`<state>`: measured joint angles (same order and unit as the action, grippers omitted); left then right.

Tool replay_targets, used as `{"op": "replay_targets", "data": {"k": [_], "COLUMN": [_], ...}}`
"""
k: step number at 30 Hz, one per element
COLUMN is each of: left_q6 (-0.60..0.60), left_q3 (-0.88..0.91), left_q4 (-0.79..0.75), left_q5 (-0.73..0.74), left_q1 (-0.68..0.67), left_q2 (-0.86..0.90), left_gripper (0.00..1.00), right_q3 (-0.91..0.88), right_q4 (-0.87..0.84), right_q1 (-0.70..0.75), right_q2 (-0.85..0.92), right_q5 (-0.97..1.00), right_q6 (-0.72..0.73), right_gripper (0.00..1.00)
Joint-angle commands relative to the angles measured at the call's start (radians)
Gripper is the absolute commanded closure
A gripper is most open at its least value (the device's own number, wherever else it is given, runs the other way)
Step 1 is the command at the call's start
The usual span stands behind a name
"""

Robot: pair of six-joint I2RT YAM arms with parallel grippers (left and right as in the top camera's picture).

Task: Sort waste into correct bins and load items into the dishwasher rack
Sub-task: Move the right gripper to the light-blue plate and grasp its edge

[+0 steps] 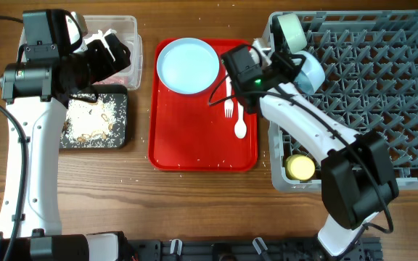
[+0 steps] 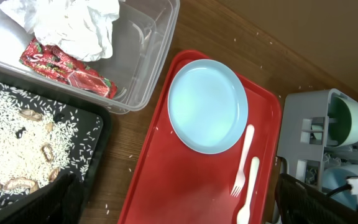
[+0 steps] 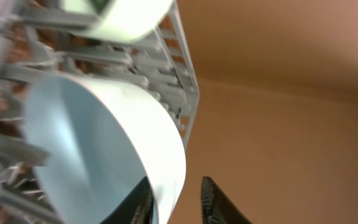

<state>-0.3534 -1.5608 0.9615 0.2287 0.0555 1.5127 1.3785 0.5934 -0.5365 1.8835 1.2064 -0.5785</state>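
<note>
The open right tool (image 3: 178,200) straddles the rim of the light blue bowl (image 3: 98,155), on edge in the grey pegged plastic rack (image 1: 383,87). The left tool (image 1: 116,51), also open, hangs above the clear plastic tub (image 1: 130,25).

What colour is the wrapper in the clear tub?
The wrapper is red and white; left wrist view shows it best.

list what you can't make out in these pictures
Left jaws: overhead, hidden under the left arm; left wrist view, cut off by the bottom edge, so spread unclear.
Right jaws: right wrist view, tips cut off by the bottom edge; grip on the blue bowl unclear.
Green bowl: right wrist view, blurred, cut off by the top edge.
Napkin: overhead, mostly covered by the left arm.
</note>
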Motion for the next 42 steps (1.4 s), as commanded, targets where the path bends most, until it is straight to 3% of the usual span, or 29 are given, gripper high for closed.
{"op": "replay_targets", "data": {"k": [1, 5, 9, 19, 23, 25, 27, 29, 33, 37, 39, 42], "left_q6": [0.009, 0.009, 0.009, 0.009, 0.009, 0.009, 0.009, 0.009, 0.008, 0.009, 0.009, 0.009], "left_q3": [-0.004, -0.004, -0.004, -0.004, -0.004, -0.004, -0.004, -0.004, -0.004, -0.004, -0.004, -0.004], "left_q4": [-0.003, -0.003, -0.003, -0.003, -0.002, -0.003, -0.003, -0.002, -0.003, -0.003, -0.003, -0.003], "left_q5": [-0.010, -0.010, -0.010, -0.010, -0.010, -0.010, -0.010, -0.010, -0.010, -0.010, -0.010, -0.010], "left_q1": [0.008, 0.008, 0.008, 0.008, 0.008, 0.008, 0.008, 0.008, 0.008, 0.008, 0.008, 0.008], "left_q2": [0.006, 0.006, 0.006, 0.006, 0.006, 0.006, 0.006, 0.006, 0.006, 0.006, 0.006, 0.006], "left_gripper": [0.00, 0.00, 0.00, 0.00, 0.00, 0.00, 0.00, 0.00, 0.00, 0.00, 0.00, 0.00], "right_q3": [0.001, 0.001, 0.002, 0.040, 0.067, 0.067, 0.067, 0.067, 0.067, 0.067, 0.067, 0.068], "right_q4": [-0.002, -0.003, -0.026, -0.262, -0.227, -0.187, -0.130, -0.064, 0.064, 0.070, 0.057, -0.030], "right_q1": [-0.017, -0.020, -0.020, -0.020, -0.033, -0.035, -0.031, -0.031, -0.031, -0.031, -0.029, -0.022], "right_q2": [0.018, 0.018, 0.018, -0.019, -0.061, -0.085, -0.091, -0.090, -0.090, -0.090, -0.090, -0.086], "right_q5": [-0.064, -0.080, -0.178, -0.276, -0.502, -0.651, -0.793, -0.945, -1.265, -1.377, -1.353, -1.353], "right_q6": [-0.024, -0.024, -0.015, 0.015, 0.179, 0.353, 0.483, 0.628, 0.770, 0.940, 1.125, 1.191], "right_gripper": [0.62, 0.44, 0.33, 0.25, 0.20, 0.12, 0.12, 0.00, 0.00, 0.00, 0.11, 0.25]}}
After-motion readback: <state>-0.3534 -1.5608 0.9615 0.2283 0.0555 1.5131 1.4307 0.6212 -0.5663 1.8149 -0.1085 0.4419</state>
